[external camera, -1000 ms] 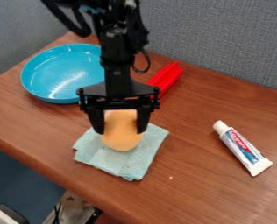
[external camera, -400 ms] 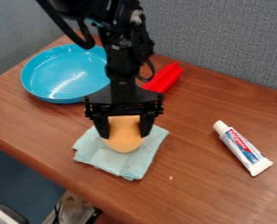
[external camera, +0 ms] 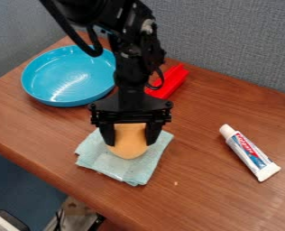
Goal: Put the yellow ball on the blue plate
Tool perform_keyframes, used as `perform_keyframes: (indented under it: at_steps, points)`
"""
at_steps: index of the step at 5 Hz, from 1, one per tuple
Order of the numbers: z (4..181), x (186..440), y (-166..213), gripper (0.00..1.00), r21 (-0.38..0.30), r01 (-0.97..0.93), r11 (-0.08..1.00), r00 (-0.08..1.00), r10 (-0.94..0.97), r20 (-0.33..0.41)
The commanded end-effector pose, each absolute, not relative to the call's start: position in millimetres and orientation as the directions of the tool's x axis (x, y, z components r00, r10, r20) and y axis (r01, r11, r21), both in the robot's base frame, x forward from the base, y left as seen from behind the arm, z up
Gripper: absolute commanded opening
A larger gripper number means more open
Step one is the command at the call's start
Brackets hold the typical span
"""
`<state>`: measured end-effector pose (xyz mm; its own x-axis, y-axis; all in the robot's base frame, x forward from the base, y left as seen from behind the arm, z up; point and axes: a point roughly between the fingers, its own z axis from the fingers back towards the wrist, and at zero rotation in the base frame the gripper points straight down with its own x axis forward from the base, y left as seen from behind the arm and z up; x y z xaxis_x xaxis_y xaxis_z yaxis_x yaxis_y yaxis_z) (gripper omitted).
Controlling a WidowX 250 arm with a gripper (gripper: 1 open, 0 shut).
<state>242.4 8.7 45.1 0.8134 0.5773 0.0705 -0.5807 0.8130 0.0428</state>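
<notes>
Nearest the table (external camera: 60, 126) edge lies a pale teal cloth (external camera: 118, 159). On it rests the yellow ball (external camera: 131, 140), smooth, matte, orange-yellow and egg-shaped. The gripper (external camera: 132, 135) points down over the ball, jaws spread wide on either side of it; no grip is evident. To the right lies a white tube (external camera: 250, 152) with red and blue print, illegible. Farther back are a red object (external camera: 170, 79) and the blue plate (external camera: 64, 76), round with a raised rim.

One ball (external camera: 131, 141), plate (external camera: 63, 77), cloth (external camera: 118, 160), tube (external camera: 250, 152).
</notes>
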Motion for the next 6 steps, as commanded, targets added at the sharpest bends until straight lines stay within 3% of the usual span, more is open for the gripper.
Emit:
perform_keyframes:
  at_steps: [1, 6]
  points:
    - [40.2, 242.1, 9.1, 1.00, 0.063, -0.588, 0.807, 0.808, 0.583, 0.083]
    - [37.5, 242.1, 12.1, 1.00, 0.094, -0.610, 0.787, 0.792, 0.601, 0.107]
